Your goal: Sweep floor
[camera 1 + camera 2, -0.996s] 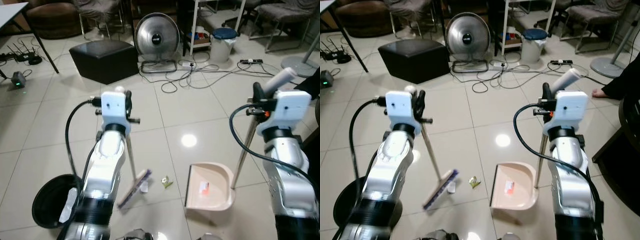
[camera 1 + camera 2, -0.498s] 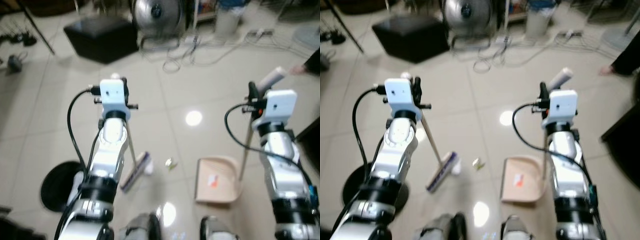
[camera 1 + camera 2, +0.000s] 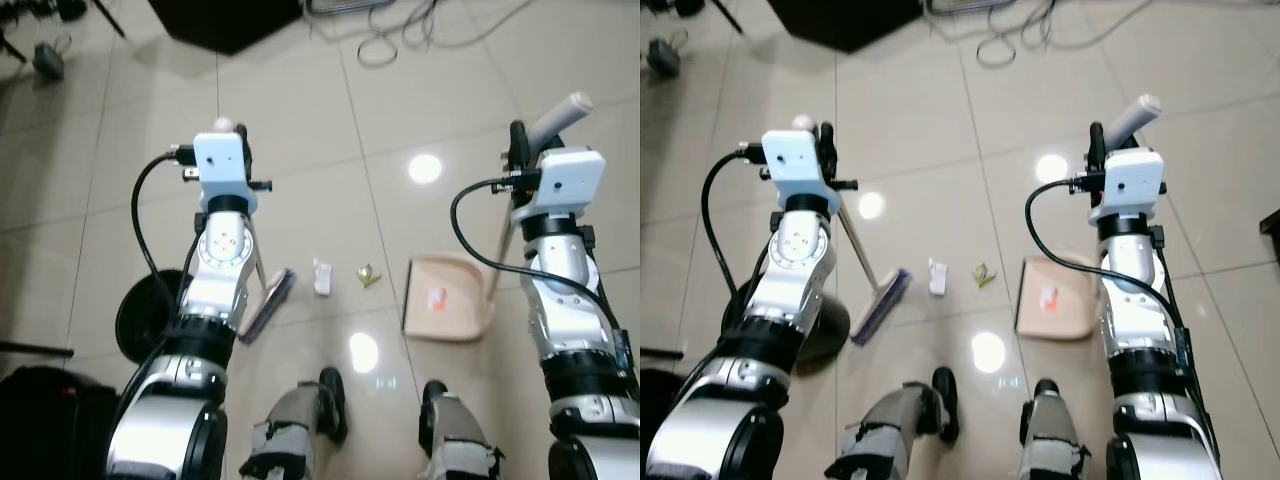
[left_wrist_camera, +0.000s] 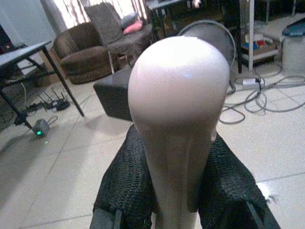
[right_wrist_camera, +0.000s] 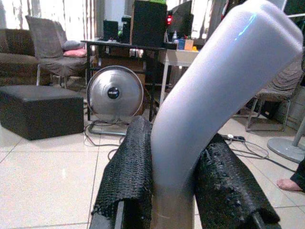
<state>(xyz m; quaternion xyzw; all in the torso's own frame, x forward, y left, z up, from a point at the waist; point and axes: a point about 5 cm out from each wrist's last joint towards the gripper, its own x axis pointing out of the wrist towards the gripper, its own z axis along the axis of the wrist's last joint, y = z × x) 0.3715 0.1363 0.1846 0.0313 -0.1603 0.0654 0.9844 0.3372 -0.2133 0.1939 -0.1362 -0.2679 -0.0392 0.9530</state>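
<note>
My left gripper [image 3: 236, 142] is shut on the top of the broom handle [image 4: 178, 119], its black fingers [image 4: 126, 186] pressed on both sides. The broom head [image 3: 268, 303] rests on the tiles to the left of a white paper scrap [image 3: 321, 277] and a small green scrap [image 3: 369, 273]. My right gripper [image 3: 523, 150] is shut on the bent grey dustpan handle [image 5: 209, 109]. The beige dustpan [image 3: 470, 315] stands on the floor right of the scraps, with a red bit [image 3: 437, 297] inside it.
A black bin [image 3: 140, 315] sits on the floor by my left arm. My two feet [image 3: 325, 400] stand just behind the scraps. Cables [image 3: 400, 40] and a black ottoman [image 3: 225, 15] lie further ahead. A dark object [image 3: 40, 420] fills the near left corner.
The head camera has tilted down and the scene has shifted, so my feet now show. The broom head now lies a little apart from the white scrap. Both grippers keep their hold.
</note>
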